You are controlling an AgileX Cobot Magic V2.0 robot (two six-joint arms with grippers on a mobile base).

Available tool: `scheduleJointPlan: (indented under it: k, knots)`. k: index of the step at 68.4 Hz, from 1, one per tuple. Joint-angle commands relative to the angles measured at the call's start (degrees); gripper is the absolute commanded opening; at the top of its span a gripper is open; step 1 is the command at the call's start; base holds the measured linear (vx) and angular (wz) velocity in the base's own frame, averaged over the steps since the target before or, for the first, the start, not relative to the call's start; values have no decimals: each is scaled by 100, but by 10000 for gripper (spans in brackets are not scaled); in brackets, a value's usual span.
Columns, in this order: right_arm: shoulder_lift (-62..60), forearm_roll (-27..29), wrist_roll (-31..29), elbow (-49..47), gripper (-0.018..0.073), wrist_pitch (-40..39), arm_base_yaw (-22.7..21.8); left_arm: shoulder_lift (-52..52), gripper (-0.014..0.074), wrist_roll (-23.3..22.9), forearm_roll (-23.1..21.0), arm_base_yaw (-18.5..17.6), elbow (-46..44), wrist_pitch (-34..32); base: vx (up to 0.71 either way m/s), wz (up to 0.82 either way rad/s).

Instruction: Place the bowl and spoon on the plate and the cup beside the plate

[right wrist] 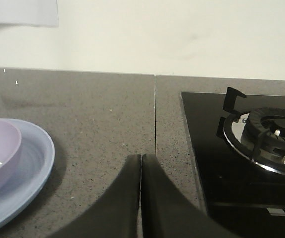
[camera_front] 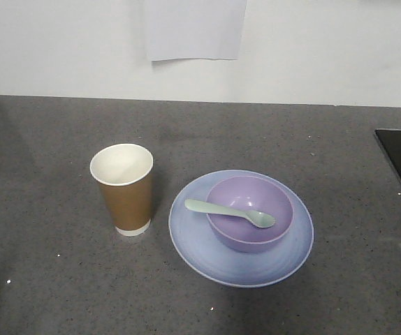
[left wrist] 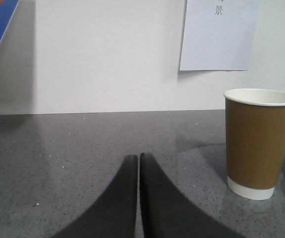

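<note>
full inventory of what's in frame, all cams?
cup: 1, brown with white inside, upright on the counter, left of the plate, apart from it
plate: 1, pale blue, on the counter
bowl: 1, lavender, on the plate
spoon: 1, mint green, in the bowl, handle over the rim
paper sheet: 1, white, on the wall
hob: 1, black, counter's right end, with a burner
left gripper: 1, black, shut, empty
right gripper: 1, black, shut, empty
</note>
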Motion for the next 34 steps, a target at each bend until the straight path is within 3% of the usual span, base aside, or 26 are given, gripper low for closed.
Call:
scheduleJointPlan:
  k: [1, 11, 18, 34]
  knots:
    - [-456, 299, -28, 171, -6, -475, -112, -75, -8, -47, -27, -32, -98, -409, 0, 0]
    - [-758, 307, -33, 431, -6, -569, -112, -75, -8, -47, -27, -32, -98, -409, 0, 0]
    - [-793, 135, 146, 746, -6, -1103, -112, -75, -8, -47, -27, -32, -98, -409, 0, 0]
    - [-1480, -1966, 2492, 1883, -6, -2637, -93, -75, -8, -47, -27, -32, -98, -409, 0, 0]
